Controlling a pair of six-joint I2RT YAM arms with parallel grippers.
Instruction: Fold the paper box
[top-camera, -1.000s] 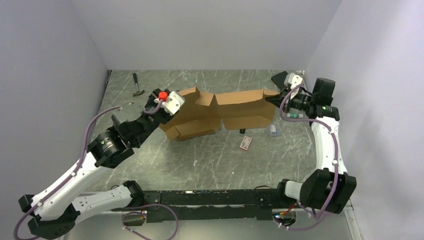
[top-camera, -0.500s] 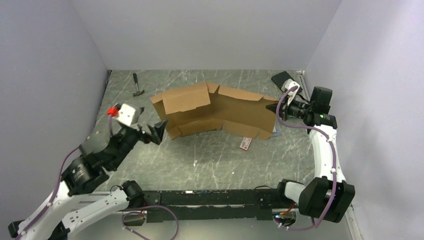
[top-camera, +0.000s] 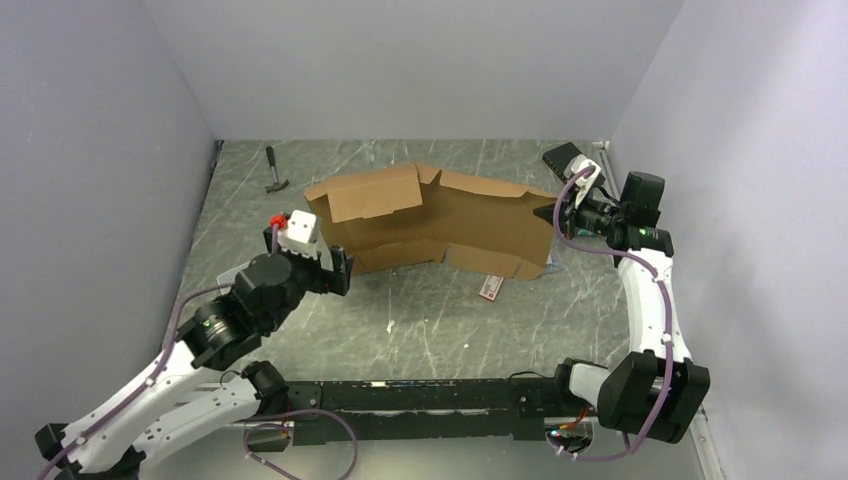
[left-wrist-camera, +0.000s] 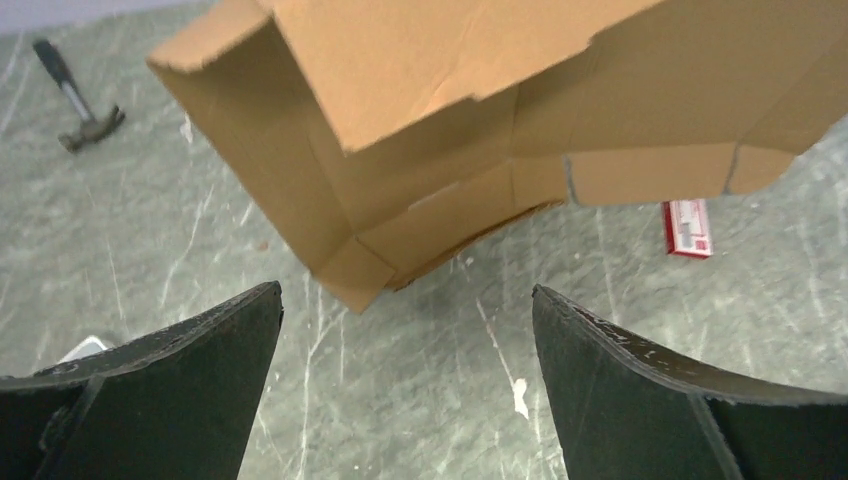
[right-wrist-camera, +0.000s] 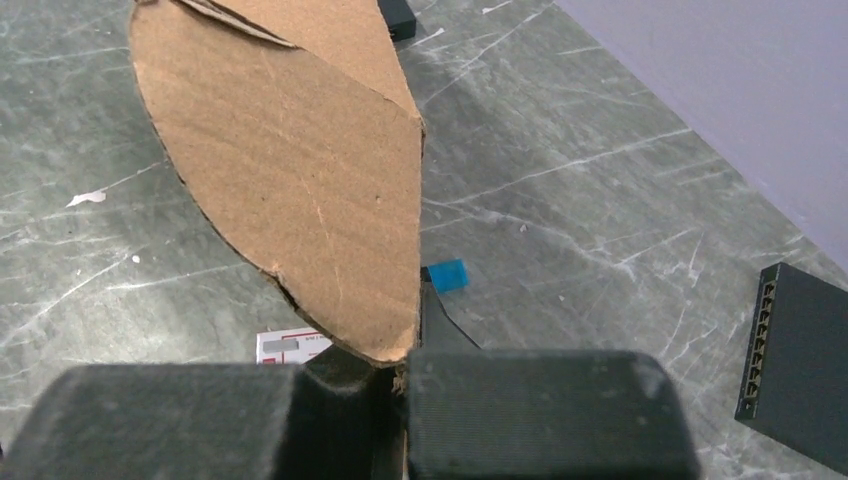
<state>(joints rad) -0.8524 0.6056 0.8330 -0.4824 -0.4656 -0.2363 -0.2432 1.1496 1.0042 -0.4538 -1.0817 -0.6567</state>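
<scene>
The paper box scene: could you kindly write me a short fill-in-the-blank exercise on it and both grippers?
The right gripper is ____ on a flap of the paper box.
The left gripper stands ____, touching nothing.
The tool lying near the table's far left corner is a ____.
Missing words: shut, open, hammer.

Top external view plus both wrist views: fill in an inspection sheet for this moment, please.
Surface: grey scratched table, a few white flecks.
Job's things: paper box, part-folded, flaps raised.
Clutter: hammer far left; red-and-white packet at the paper box's near edge; black box far right; small blue piece.
Grippers: left gripper open, off the paper box; right gripper shut on its end flap.
Cables: purple cables along both arms.
Surroundings: plain walls on three sides.
</scene>
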